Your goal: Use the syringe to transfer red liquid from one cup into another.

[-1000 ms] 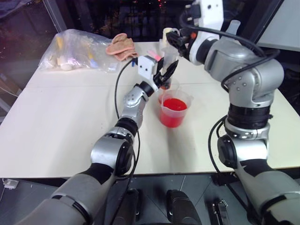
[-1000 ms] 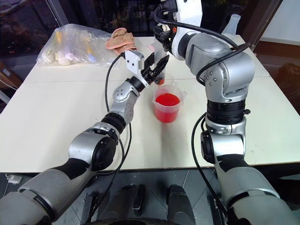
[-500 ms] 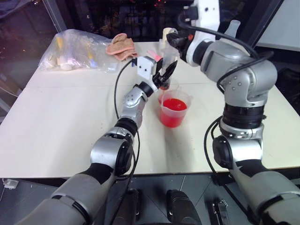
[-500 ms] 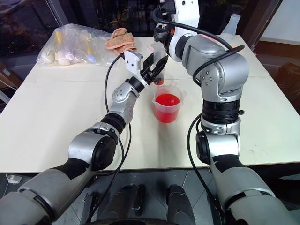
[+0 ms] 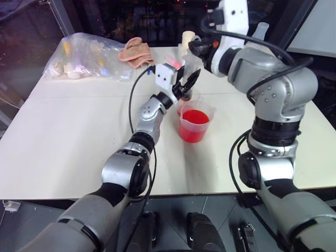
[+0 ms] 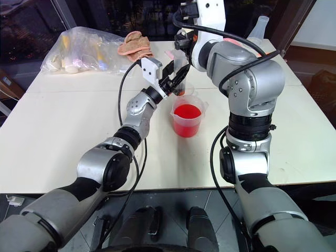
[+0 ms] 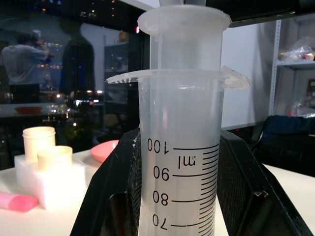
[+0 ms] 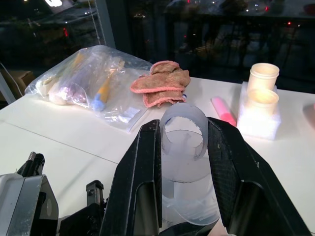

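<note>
My left hand (image 5: pixel 185 83) clamps the syringe (image 7: pixel 178 162) barrel; right hand (image 8: pixel 183 196) pinches the plunger (image 8: pixel 183 130) top. Stiff, light, prob slick plastic, so I'd grip below the flange.

The syringe (image 7: pixel 179 147) is frosted translucent plastic; the beaker (image 5: pixel 195 125) clear glossy plastic; the cloth (image 8: pixel 162 83) nubbly; the table (image 5: pixel 68 131) smooth matt.

Both arms are silver-grey metal with rounded joint housings and black ribbed bands. Black cables loop along them. Each hand (image 5: pixel 185 83) (image 6: pixel 181 42) has black fingers beneath a white wrist block.
</note>
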Available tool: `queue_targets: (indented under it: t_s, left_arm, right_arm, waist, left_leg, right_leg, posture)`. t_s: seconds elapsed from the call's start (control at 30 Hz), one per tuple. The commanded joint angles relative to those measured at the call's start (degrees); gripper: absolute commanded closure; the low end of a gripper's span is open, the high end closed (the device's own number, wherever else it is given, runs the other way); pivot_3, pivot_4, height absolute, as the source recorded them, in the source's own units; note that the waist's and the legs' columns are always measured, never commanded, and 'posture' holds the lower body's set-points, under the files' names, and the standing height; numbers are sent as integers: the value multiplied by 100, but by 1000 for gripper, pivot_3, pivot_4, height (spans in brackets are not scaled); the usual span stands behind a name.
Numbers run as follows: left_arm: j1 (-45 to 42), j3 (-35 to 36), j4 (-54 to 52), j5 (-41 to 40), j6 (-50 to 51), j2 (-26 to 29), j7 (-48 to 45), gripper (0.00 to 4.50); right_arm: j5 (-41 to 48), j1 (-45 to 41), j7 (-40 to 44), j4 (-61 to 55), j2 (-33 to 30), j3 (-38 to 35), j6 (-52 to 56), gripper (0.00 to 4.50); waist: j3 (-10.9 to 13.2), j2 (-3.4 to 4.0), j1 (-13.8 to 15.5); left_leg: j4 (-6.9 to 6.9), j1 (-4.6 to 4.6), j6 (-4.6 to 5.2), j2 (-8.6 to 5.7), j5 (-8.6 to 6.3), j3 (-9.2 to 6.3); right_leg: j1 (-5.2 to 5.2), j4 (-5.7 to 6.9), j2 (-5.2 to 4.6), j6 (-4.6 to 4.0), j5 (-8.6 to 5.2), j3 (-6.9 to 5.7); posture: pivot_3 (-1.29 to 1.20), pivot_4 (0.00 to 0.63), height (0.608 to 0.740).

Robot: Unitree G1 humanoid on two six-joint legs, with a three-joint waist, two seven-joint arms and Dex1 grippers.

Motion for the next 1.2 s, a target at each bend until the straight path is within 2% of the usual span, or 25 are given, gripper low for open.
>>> queue_targets:
  t_s: [0.03,1.2]
  left_arm:
    - [-270,69,-163,-55,-77,0,87,2991]
    - [-620,189,-36,-62,-58,64,357,2991]
  right_arm:
    - [224,83,216,-174,214,210,247,3731]
    - [55,301,358,-423,384,263,326,3731]
  waist:
    - [0,0,-1]
    - [0,0,-5]
  left_leg:
    - [0,0,0,0,0,0]
    - [0,0,0,0,0,0]
  right_leg:
    - [0,0,0,0,0,0]
    - [-1,2,0,0,0,0]
  posture:
    - [0,150,740]
    - [0,150,740]
